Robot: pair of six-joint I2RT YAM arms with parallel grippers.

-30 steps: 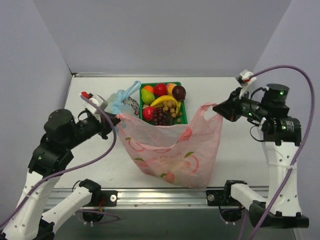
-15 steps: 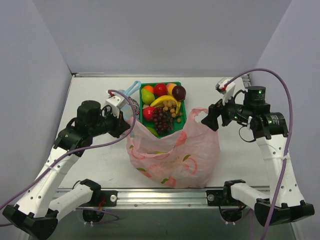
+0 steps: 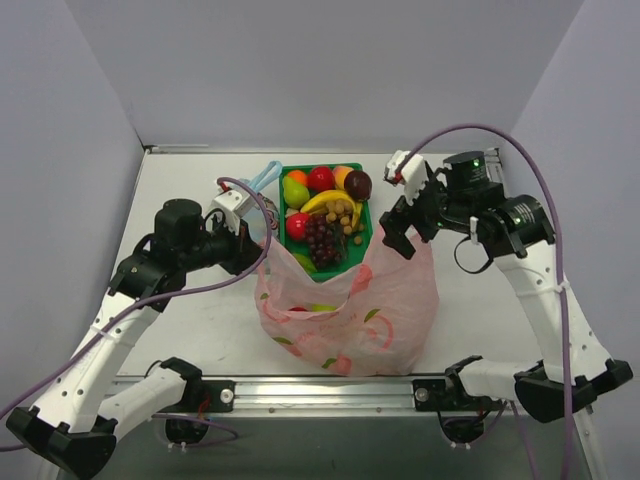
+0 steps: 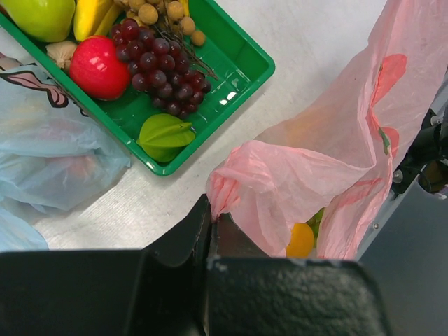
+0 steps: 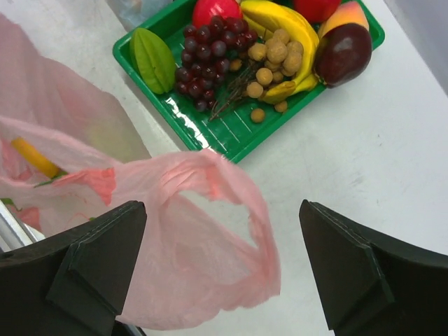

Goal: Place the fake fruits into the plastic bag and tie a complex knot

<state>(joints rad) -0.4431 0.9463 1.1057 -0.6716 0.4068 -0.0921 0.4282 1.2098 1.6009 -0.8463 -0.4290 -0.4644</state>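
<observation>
The left fingers (image 4: 183,246) pinch the plastic bag (image 3: 345,300); the right fingers (image 5: 94,259) stand open; its unheld side could slump, closing the mouth.

L hand (image 3: 255,255) at pink bag (image 3: 350,315), R hand (image 3: 402,240) open

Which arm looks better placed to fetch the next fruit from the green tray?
Right, probably. The right gripper is open and hangs near the green tray, while the left gripper is shut on the pink bag's edge.
</observation>
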